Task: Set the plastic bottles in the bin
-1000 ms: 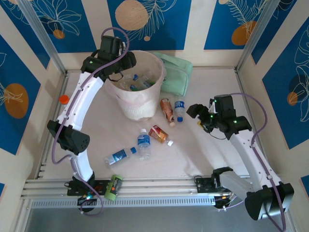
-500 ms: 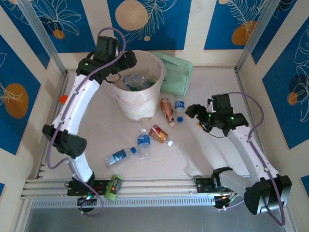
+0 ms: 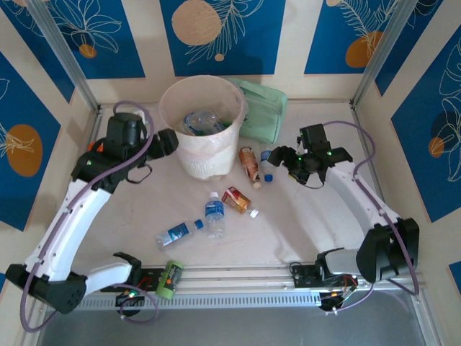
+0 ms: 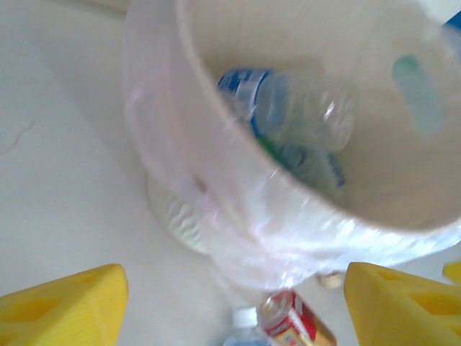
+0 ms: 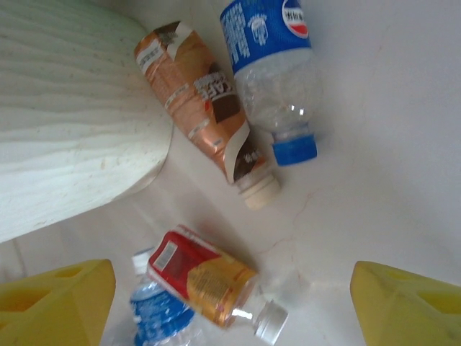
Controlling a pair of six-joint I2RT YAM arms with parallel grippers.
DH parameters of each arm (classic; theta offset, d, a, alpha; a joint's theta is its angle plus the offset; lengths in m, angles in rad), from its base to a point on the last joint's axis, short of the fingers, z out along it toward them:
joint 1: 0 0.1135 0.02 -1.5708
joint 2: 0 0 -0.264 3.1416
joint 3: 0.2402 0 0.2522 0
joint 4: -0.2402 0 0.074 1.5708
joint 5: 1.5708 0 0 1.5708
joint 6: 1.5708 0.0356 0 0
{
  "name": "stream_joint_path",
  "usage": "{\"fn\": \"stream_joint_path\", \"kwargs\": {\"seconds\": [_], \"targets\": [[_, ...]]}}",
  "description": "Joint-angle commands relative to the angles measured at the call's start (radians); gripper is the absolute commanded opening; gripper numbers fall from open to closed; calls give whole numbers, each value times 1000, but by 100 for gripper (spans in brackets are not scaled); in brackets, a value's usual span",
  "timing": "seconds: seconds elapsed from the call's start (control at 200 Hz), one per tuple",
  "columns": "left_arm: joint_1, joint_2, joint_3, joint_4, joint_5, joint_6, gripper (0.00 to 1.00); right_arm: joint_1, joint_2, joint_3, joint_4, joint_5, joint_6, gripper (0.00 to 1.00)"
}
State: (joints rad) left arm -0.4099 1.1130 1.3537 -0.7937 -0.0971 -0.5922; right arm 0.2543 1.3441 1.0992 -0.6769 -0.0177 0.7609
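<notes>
The bin (image 3: 232, 115), a cream bucket with a thin bag lining, holds several plastic bottles (image 3: 204, 120). My left gripper (image 3: 167, 142) hangs open beside its left wall, holding nothing. In the left wrist view the bin (image 4: 216, 180) and the bottles inside (image 4: 288, 108) lie ahead of the open gripper (image 4: 234, 310). My right gripper (image 3: 282, 162) is open just right of a blue-labelled bottle (image 3: 267, 160) and a copper-labelled one (image 3: 249, 163). The right wrist view shows both bottles (image 5: 272, 65) (image 5: 202, 108), with a red-labelled bottle (image 5: 205, 277) below the open gripper (image 5: 234, 306).
Three more bottles lie mid-table: red-labelled (image 3: 236, 200), blue-labelled (image 3: 214, 215) and another blue one (image 3: 178, 232). A green bottle (image 3: 170, 280) rests on the front rail. A mint-green case (image 3: 263, 112) leans against the bin's right side.
My left gripper has left the bin's mouth and moved to its left side. My right gripper has moved left and away, toward the two bottles beside the bin.
</notes>
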Motion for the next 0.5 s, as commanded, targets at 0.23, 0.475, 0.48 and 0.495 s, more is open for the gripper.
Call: {"fn": "stream_joint_path", "kwargs": {"seconds": [0.23,0.475,0.48,0.495], "targets": [[7,-133,-206,-42,35,-87,77,36,315,212,-30,214,-69,84],[8,-142,-244,-37,37,-91,76,55,480,344,-65,265,-76,84],[8,-141,-245,-36,38,-92,76,56,483,347,-66,265,-76,84],[8,-142,-247,-35,39,-92,76,58,492,355,-67,263,-78,84]]}}
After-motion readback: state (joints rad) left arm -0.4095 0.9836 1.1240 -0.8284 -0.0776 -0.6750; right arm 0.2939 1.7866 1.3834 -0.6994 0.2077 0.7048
